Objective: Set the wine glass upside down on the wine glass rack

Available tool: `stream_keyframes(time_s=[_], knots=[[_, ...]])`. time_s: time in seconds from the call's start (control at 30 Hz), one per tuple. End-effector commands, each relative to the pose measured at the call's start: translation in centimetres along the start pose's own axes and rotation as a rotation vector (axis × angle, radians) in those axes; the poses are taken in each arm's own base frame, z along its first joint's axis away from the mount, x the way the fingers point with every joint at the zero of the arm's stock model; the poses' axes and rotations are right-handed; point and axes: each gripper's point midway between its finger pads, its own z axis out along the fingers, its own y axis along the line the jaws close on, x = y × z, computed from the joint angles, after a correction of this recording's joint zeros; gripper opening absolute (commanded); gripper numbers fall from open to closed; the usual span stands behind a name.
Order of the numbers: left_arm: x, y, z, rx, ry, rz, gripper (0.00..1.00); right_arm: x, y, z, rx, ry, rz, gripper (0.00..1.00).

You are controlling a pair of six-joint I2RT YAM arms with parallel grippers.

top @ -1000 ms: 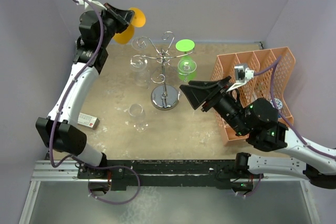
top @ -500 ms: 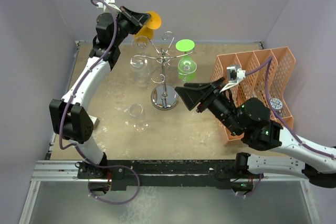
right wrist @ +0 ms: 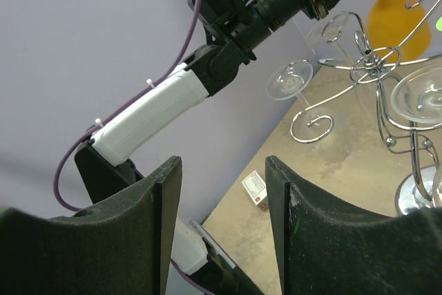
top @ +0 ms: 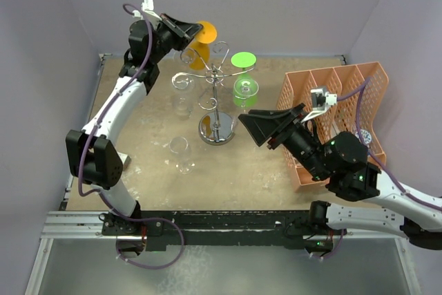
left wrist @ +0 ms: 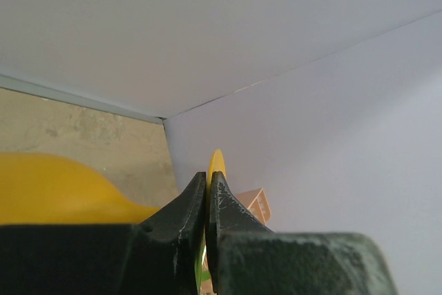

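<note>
My left gripper [top: 194,31] is shut on the thin round foot [left wrist: 217,162] of an orange-yellow wine glass [top: 202,53], held high with its bowl hanging down just behind the top left of the silver wire rack [top: 216,91]. The bowl [left wrist: 55,186] shows in the left wrist view, and the glass also shows in the right wrist view [right wrist: 390,15]. A green glass [top: 244,88] hangs upside down on the rack's right arm, and a clear glass [top: 181,88] hangs on its left. My right gripper [top: 254,129] is open and empty, right of the rack's base.
A clear wine glass [top: 180,150] stands upright on the table in front of the rack. The orange lattice organiser [top: 345,98] stands at the right behind my right arm. A small red and white box [right wrist: 255,190] lies near the left wall.
My left arm has swung the orange-yellow glass rightward from the back left corner to just behind the rack's top. My right gripper has shifted slightly, still open.
</note>
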Motion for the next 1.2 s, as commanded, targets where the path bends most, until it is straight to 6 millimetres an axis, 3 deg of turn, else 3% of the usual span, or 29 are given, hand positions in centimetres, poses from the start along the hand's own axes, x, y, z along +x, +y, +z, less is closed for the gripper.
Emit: stream_keyframes(time_s=[0.0, 0.53, 0.73, 1.17], knots=[[0.0, -3.7, -0.9, 0.118, 0.003, -0.027, 0.00, -1.0, 0.5, -0.5, -0.016, -0.027, 0.043, 0.54], [1.9, -3.7, -1.5, 0.043, 0.015, 0.005, 0.00, -0.2, 0.4, 0.2, 0.003, -0.003, 0.054, 0.52], [3.4, -4.6, -1.8, 0.070, 0.034, -0.022, 0.00, -0.3, 0.4, 0.2, 0.003, -0.008, 0.059, 0.52], [4.8, -5.6, -2.8, 0.091, 0.050, -0.024, 0.00, -0.1, 0.3, 0.3, 0.007, -0.009, 0.063, 0.52]])
